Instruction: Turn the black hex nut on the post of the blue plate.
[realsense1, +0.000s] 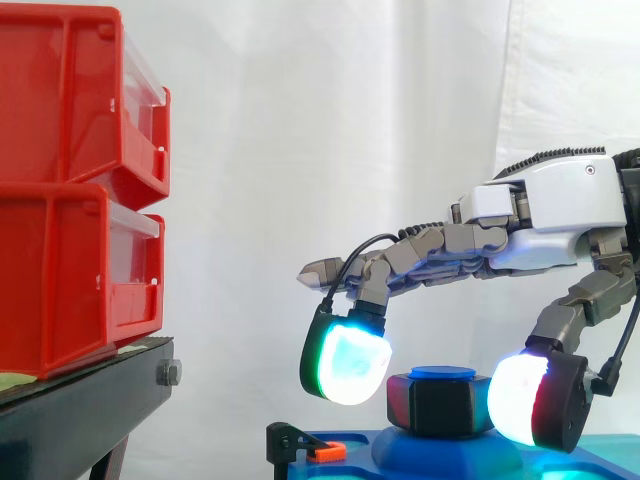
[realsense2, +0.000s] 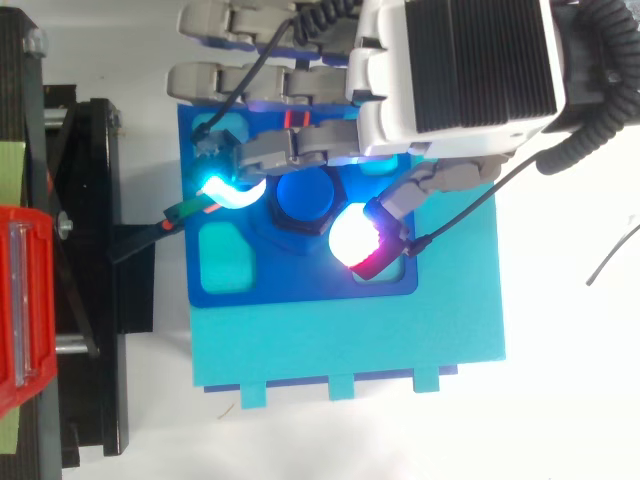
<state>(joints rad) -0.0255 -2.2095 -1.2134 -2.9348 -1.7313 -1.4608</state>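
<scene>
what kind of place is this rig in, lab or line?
Most likely a robotics lab test bench, not a production line: a white curtain backdrop, red bins stacked on a black stand, and a robot hand pinching a black hex nut on a blue plate.

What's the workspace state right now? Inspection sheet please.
Surface: white table; a teal base on it carries the blue plate.
Job's things: black nut sits on the blue post, mid-plate.
Clutter: black clamp with an orange tab at the plate's edge.
Hand: hand above the plate, glowing pads against opposite sides of the nut.
Cables: thin grey strand loose on the table.
Surroundings: white curtain; red bins on a black stand.
</scene>
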